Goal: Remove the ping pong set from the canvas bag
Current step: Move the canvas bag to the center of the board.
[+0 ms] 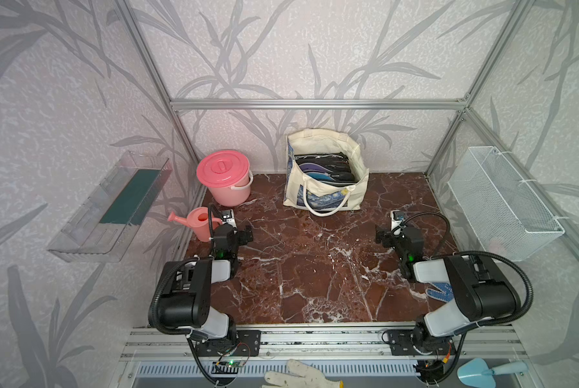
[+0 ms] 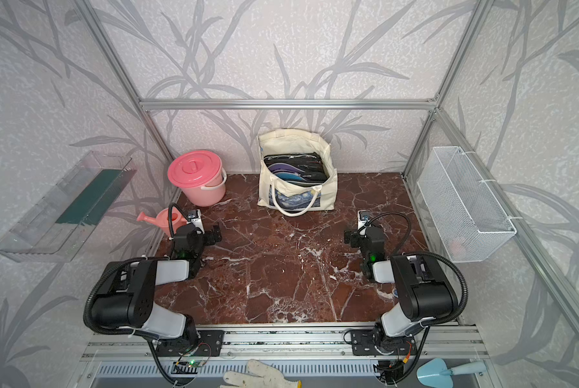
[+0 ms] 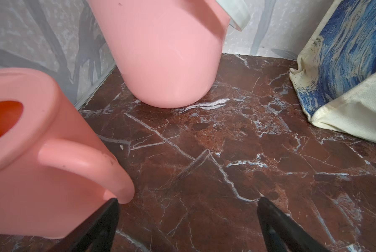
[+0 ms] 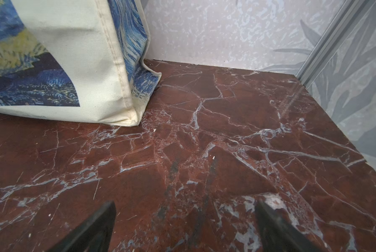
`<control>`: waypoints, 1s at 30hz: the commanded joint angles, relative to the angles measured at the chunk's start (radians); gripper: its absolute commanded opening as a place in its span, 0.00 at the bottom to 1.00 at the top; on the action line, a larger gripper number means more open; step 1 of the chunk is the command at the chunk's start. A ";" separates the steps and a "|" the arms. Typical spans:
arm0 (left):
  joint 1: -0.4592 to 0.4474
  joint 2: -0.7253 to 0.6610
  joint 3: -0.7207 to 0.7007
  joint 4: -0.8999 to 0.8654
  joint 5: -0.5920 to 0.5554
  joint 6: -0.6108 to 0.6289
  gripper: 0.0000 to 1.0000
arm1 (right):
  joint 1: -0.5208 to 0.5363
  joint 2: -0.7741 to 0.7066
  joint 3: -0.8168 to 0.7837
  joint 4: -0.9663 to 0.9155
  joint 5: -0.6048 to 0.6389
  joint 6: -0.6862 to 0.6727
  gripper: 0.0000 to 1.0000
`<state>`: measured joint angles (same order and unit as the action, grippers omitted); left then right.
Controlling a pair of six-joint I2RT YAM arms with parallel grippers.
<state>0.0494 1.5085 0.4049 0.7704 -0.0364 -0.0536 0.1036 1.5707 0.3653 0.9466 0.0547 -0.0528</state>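
Left claw: left gripper (image 3: 188,199) spread wide and empty above the red-brown marble tabletop (image 3: 226,152). Only its wrist view shows one finger hard by the handle of the salmon plastic watering can (image 3: 41,163); contact unclear.
Right claw: right gripper (image 4: 185,202) spread wide, empty, over marble.
Bucket: pink lidded plastic bucket (image 1: 222,178), 11 o'clock on the table.
Bag: cream canvas bag with blue swirl print (image 1: 355,191), 12 o'clock; the wrist views show only its outer walls.
Set: flat dark, purple and teal ping pong cases (image 1: 325,168), inside the bag, seen in both top views only.
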 commanded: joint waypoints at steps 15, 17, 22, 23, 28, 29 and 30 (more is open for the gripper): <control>0.000 0.006 0.018 -0.008 -0.007 -0.001 0.99 | 0.001 0.006 0.017 0.001 -0.018 -0.011 0.99; 0.000 0.007 0.019 -0.008 -0.007 -0.001 0.99 | 0.001 0.005 0.017 0.002 -0.017 -0.011 0.99; 0.000 0.007 0.018 -0.007 -0.007 -0.002 0.99 | 0.001 0.006 0.017 0.001 -0.017 -0.011 0.99; 0.000 0.007 0.019 -0.007 -0.007 -0.001 0.99 | 0.001 0.006 0.018 0.001 -0.018 -0.010 0.99; 0.000 0.007 0.019 -0.009 -0.007 0.000 0.99 | 0.001 0.006 0.017 0.001 -0.018 -0.011 0.99; 0.000 0.007 0.018 -0.007 -0.007 -0.002 0.99 | 0.001 0.006 0.017 0.001 -0.018 -0.010 0.99; 0.000 0.007 0.018 -0.008 -0.007 -0.001 0.99 | 0.001 0.006 0.017 0.001 -0.018 -0.011 0.99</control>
<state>0.0494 1.5085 0.4049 0.7704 -0.0364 -0.0536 0.1040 1.5707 0.3660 0.9447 0.0429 -0.0544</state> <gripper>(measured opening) 0.993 0.991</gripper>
